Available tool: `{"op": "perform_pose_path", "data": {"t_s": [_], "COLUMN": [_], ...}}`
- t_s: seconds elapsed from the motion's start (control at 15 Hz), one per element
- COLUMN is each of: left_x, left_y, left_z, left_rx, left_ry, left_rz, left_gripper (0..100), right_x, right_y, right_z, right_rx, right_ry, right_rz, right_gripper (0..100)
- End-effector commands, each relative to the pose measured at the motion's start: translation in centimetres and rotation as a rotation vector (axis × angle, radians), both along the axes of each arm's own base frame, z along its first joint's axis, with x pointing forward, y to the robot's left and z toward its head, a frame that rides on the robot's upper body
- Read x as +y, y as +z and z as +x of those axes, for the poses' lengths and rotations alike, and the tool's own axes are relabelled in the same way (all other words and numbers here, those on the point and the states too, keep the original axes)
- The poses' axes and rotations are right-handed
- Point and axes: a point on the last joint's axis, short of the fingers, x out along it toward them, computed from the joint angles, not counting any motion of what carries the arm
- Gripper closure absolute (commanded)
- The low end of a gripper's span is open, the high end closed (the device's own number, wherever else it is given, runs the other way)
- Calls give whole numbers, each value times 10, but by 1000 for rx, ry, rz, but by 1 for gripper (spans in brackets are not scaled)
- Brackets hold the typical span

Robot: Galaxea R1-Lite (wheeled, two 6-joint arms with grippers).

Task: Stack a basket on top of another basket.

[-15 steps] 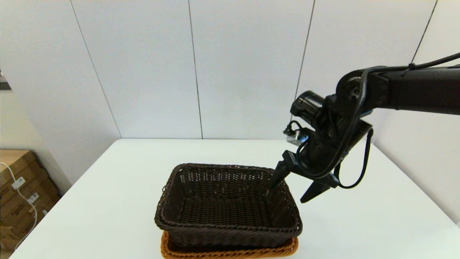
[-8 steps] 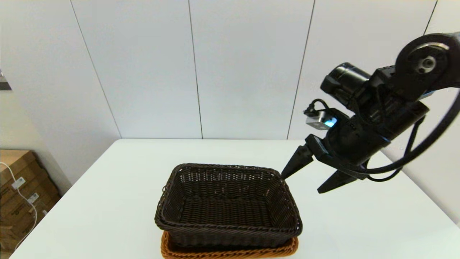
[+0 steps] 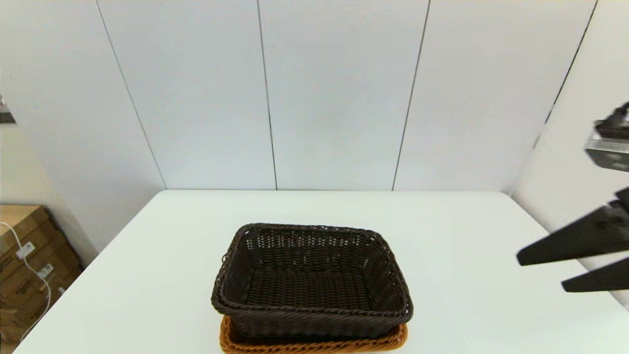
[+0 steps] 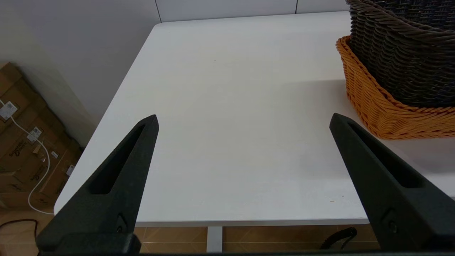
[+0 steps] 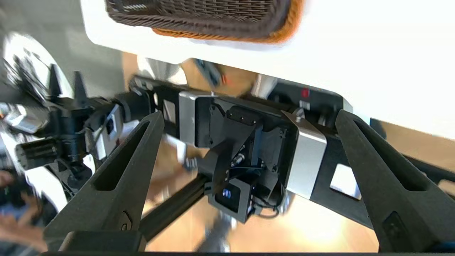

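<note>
Right gripper [image 3: 550, 270] has swung clear to the table's [image 3: 467, 246] right edge, jaws wide open, empty. The dark brown woven wicker basket [image 3: 312, 280] sits nested on the orange-tan wicker basket [image 3: 314, 343]; stacking looks done. Left gripper [image 4: 243, 121] parked, open.

Right gripper [image 5: 249, 117] in foreground, two black fingers [image 5: 117, 177] spread wide, nothing between; beyond, white tabletop [image 5: 355, 53] edge seen from off its side; dark brown basket [image 5: 199, 16] nested in orange-tan basket [image 5: 284, 32], orange rim showing under dark weave, both blurred; past tabletop edge, black and silver robot body [image 5: 249, 142] with cables; further black arm parts [image 5: 64, 124] beside it, blurred.
</note>
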Motion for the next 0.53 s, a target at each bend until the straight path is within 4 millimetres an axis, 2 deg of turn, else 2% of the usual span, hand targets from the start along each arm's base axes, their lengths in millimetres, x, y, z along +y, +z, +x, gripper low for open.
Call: {"op": "perform_pose_path", "data": {"t_s": [0.07, 0.2, 0.53], "left_x": [0, 0, 0], "left_y": [0, 0, 0], "left_z": [0, 0, 0], "left_rx": [0, 0, 1], "left_ry": [0, 0, 0], "left_rz": [0, 0, 0], "left_gripper": [0, 0, 0], "right_x": [-39, -46, -52], "right_y": [-9, -21, -56], "right_z": [-116, -146, -205], "right_rx": [-209, -272, -421], "right_ry": [-158, -203, -334], "right_rz": [2, -7, -15], "right_gripper": [0, 0, 0]}}
